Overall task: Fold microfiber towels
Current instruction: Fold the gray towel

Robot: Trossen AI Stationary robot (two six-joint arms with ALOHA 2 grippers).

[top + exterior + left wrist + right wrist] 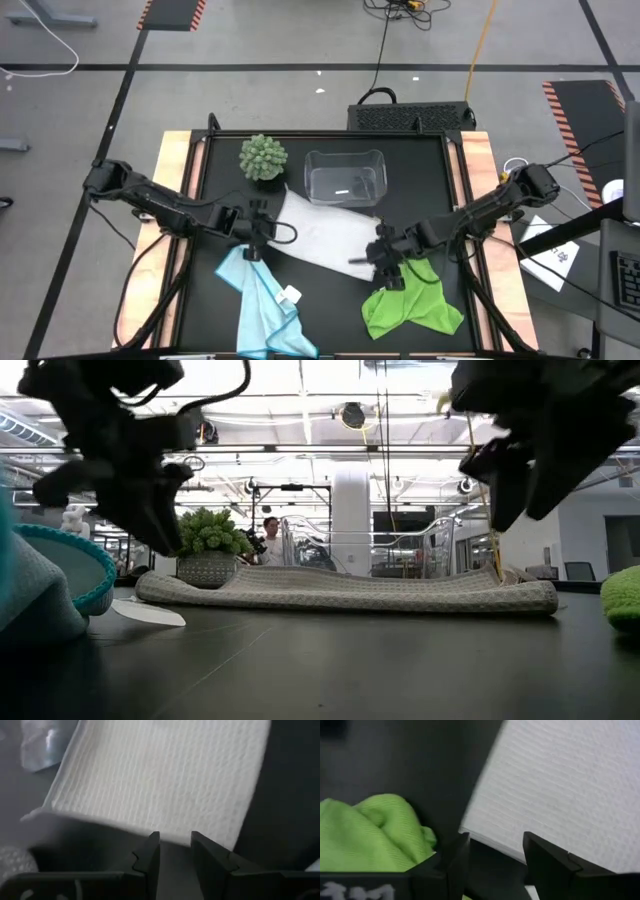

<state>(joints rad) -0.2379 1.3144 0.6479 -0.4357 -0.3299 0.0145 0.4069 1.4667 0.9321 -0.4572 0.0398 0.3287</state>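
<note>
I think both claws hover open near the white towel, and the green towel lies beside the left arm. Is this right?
Not quite. The high view shows the lime green towel beside the right arm, under the right claw. The light blue towel lies by the left claw. Both claws are open near the white towel.

No text, label, brand or number can be read anywhere. The small white tag [291,295] on the light blue towel [262,300] shows no legible print.

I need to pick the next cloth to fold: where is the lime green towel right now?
In the high view the lime green towel lies crumpled near the table's front edge on the right, just below the right claw and beside the white towel.
</note>
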